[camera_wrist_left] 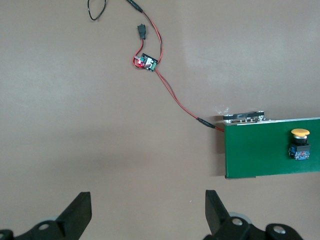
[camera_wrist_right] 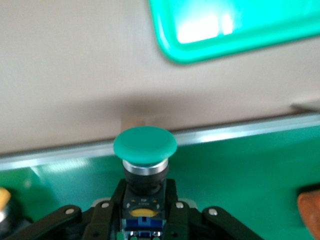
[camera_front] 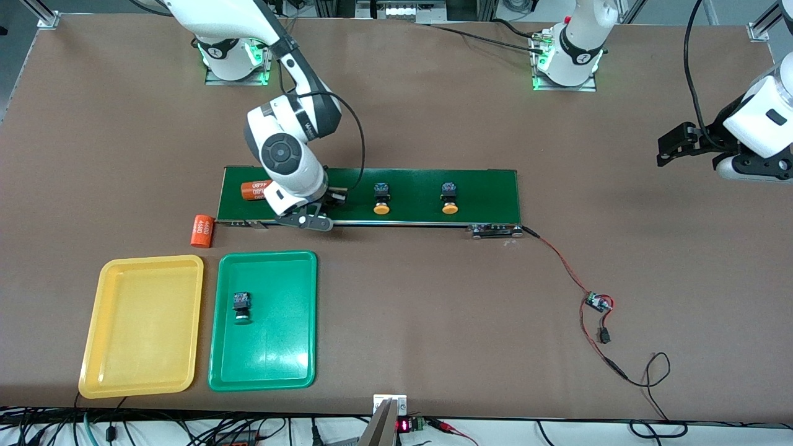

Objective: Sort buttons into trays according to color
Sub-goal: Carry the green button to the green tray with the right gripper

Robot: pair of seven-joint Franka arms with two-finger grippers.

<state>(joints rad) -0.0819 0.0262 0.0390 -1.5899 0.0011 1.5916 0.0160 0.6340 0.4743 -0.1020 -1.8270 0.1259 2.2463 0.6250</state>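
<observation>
I had the yellow tray (camera_front: 141, 327) lying empty at the right arm's end of the table, and the green tray (camera_front: 262, 320) just beside it, already holding one green-capped button (camera_front: 241, 307); both sat nearer the front camera than the conveyor belt (camera_front: 421, 186), I judged so that each drop would be a short carry off the belt. An orange cylinder (camera_front: 201, 230) stood on the table just off the belt's corner, and a second cylinder (camera_front: 254, 189) lay on the belt close beside my right gripper (camera_front: 310, 218); I reckoned that one was the nearest thing to nudge on the lift. The right gripper was down at the belt's camera-side edge, fingers clamped on the body of the second green button (camera_wrist_right: 145, 145), cap free, ready for the green tray. Further along the belt the two yellow buttons, one (camera_front: 381, 198) and the other (camera_front: 450, 197), waited, well apart. A small circuit board (camera_front: 598, 302) and its red wire (camera_front: 557, 257) trailed off the belt's end. My left gripper (camera_front: 681, 144) waited over bare table, jaws spread wide, holding nothing.
</observation>
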